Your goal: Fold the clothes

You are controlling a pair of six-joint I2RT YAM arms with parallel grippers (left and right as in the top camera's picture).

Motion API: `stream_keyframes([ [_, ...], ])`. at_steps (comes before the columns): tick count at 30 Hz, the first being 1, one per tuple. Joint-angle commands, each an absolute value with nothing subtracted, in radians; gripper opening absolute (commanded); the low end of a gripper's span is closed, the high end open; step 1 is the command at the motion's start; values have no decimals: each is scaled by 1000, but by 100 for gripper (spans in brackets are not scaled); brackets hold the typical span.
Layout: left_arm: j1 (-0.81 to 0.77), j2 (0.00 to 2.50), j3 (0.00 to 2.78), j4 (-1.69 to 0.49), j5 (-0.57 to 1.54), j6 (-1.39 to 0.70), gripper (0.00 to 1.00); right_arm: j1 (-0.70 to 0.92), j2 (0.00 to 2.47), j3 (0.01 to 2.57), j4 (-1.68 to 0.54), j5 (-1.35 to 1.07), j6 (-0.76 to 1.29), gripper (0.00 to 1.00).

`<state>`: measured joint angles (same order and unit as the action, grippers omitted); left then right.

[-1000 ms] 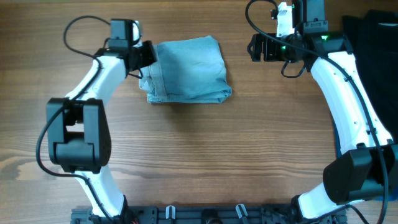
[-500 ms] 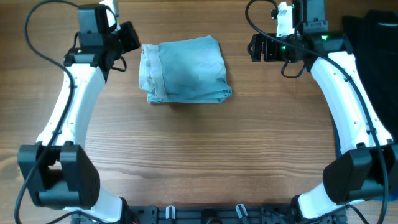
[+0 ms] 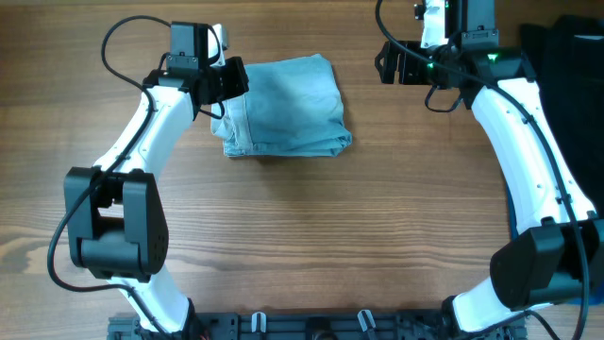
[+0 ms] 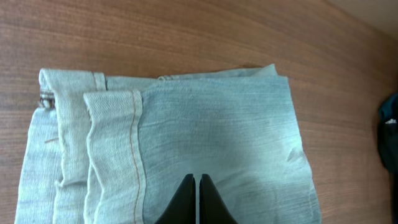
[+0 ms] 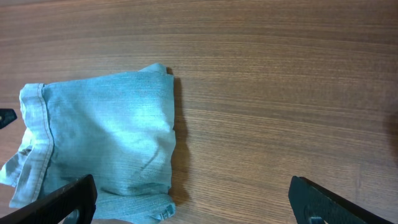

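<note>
Looking at the shorts (image 3: 283, 106), I am seeing them lying as a compact folded bundle on the table (image 3: 302, 236), up near the far edge, so I am judging the folding all but done, with only the uneven layers at the left edge perhaps wanting tidying. I am keeping nothing in the left gripper (image 4: 196, 186), which is hanging clenched over that bundle, while the right gripper (image 3: 389, 64) is hanging spread wide and empty, well apart to the right.
</note>
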<state>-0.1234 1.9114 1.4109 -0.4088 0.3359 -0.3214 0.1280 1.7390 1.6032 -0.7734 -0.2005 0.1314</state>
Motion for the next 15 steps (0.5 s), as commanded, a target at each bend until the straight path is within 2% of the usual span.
stream_keyframes([
  [1,-121,1913,1408,-374,352,-330,4,127,1727,1602,-771,-191,141,100],
  [11,-127,1914,1408,-324,359,-356,4,127,1727,1602,-771,-190,141,100],
  [15,-129,1920,1408,-324,371,-356,4,127,1727,1602,-799,-226,311,100],
])
